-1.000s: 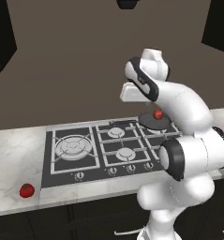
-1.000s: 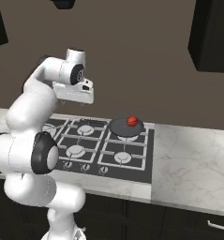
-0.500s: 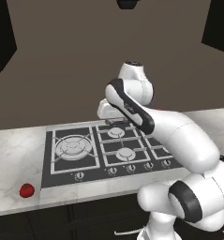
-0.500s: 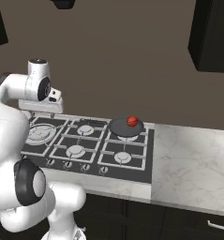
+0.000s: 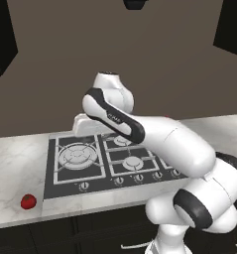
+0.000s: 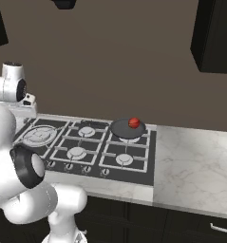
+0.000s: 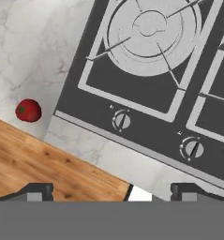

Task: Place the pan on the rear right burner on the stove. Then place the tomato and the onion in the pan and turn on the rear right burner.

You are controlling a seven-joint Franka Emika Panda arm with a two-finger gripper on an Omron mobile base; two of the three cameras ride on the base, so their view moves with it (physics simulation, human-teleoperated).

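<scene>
My gripper (image 7: 111, 190) wide open and empty above the counter's front edge, black stove (image 6: 134, 159) set in a white marble counter (image 6: 195, 166), pan (image 6: 127, 129) on the rear right burner holding a red item, tomato (image 7: 28, 110) on the marble left of the stove, wooden floor (image 7: 43, 168) below, dark brown wall behind

This is a home kitchen. A wide black stove (image 6: 93, 144) with silver burners, grey grates and a row of round knobs (image 5: 126, 179) is set into a white marble surface (image 6: 195, 166) against a brown wall. Dark cabinets (image 6: 214, 35) hang above, dark drawers (image 6: 191, 223) run below, and a wooden floor (image 7: 43, 171) shows beneath the edge.
</scene>
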